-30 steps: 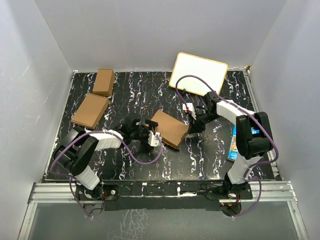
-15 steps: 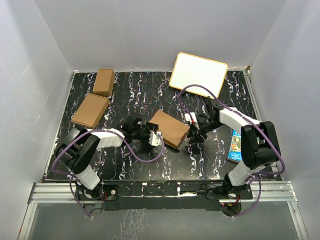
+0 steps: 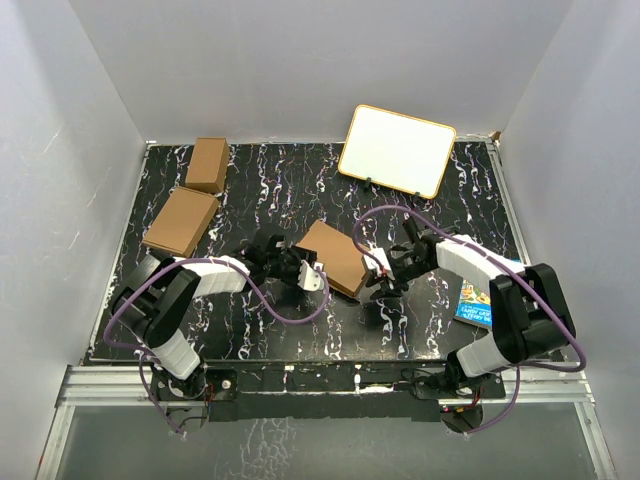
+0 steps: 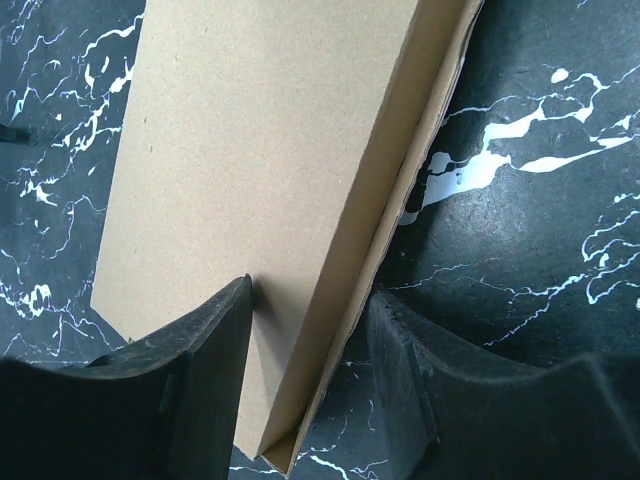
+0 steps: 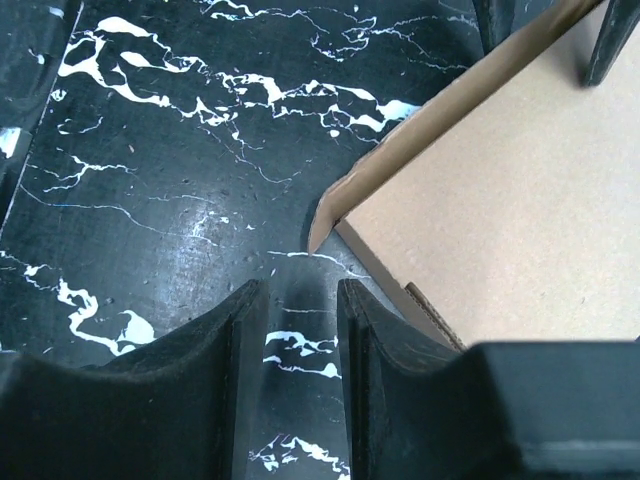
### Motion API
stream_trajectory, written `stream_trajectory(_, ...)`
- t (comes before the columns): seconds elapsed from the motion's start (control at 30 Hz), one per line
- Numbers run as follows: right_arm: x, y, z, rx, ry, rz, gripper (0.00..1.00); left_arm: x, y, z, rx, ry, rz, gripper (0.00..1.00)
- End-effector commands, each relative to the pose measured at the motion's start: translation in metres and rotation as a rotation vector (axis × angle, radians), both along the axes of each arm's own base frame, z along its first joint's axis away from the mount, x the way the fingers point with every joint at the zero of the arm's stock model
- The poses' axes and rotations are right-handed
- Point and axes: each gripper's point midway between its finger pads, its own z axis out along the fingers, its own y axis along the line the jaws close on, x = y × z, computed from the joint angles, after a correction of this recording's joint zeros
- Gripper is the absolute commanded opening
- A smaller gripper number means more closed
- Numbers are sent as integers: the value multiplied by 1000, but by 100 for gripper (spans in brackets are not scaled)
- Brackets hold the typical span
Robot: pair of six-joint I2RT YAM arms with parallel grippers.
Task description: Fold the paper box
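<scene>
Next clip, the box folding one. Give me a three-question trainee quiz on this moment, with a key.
1. True or false: the right gripper is gripping the paper box.
2. Besides that box, how many brown cartons lie on the table?
3. What does the left gripper straddle? A) the box's edge B) a whiteboard C) a cable

Key
1. False; it sits beside the box's corner, over bare table.
2. Two, both at the far left.
3. A
</scene>
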Motion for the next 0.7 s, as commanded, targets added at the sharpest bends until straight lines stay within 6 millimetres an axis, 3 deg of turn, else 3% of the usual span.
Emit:
stream_trajectory(0.0,12,17,16,63,-170,33,38,-12,1,-10,25,67,-18,46)
stream_trajectory(0.23,-4,22,10,52,-218,105,38,-13,2,-13,30,77,-16,46)
stream_trajectory(0.33,-7,25,4,38,-236,126,33,-13,2,-15,31,83,-16,46)
stream_trajectory(0.67,-5,37,-3,44,-321,170,24,-15,2,-16,29,89,-14,46)
